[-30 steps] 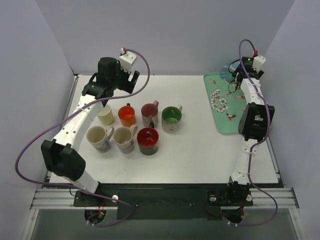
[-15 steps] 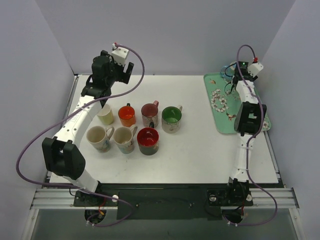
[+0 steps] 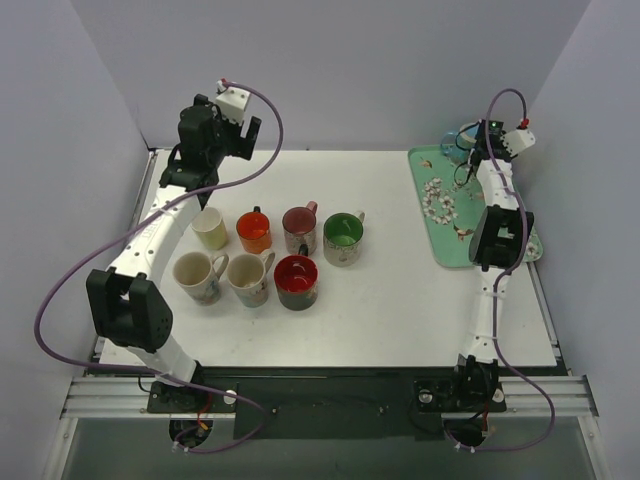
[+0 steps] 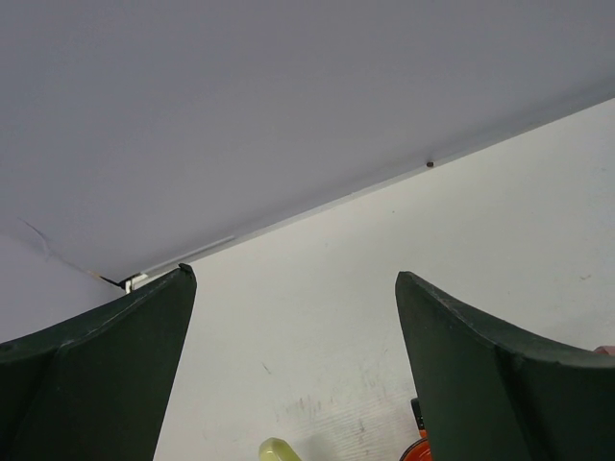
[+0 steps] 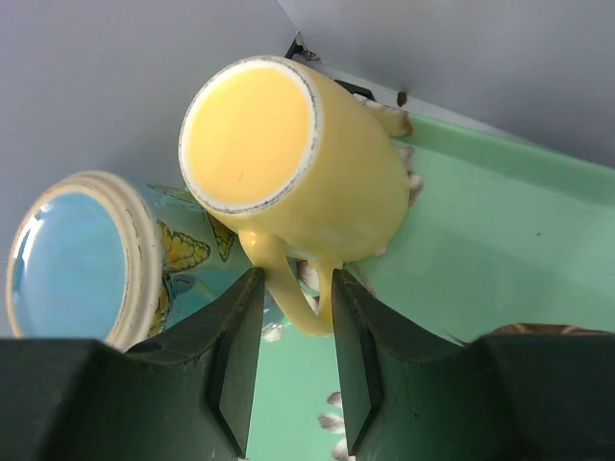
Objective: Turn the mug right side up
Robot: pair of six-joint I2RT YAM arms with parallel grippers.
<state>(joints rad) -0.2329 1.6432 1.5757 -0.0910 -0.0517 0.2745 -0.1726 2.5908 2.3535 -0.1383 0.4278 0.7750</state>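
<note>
Right now, the yellow mug point(image 5: 317, 182) is seen upside down on the green tray point(image 5: 480, 221), with its flat bottom turned up. It is stood at the far end of the tray, at the far right side of the table point(image 3: 400, 300). Its handle is between the two fingers of the right end effector point(image 5: 296, 277), which is not yet closed on it. A blue mug point(image 5: 77, 250) with butterflies is stood just beside the yellow mug, also upside down. The left end effector point(image 4: 293, 277) is held wide open with nothing between its fingers, over the far left part of the table. Nearer the arms, seven more mugs are set right side up on the table, among them a green mug point(image 3: 342, 238) and an orange mug point(image 3: 254, 232).
</note>
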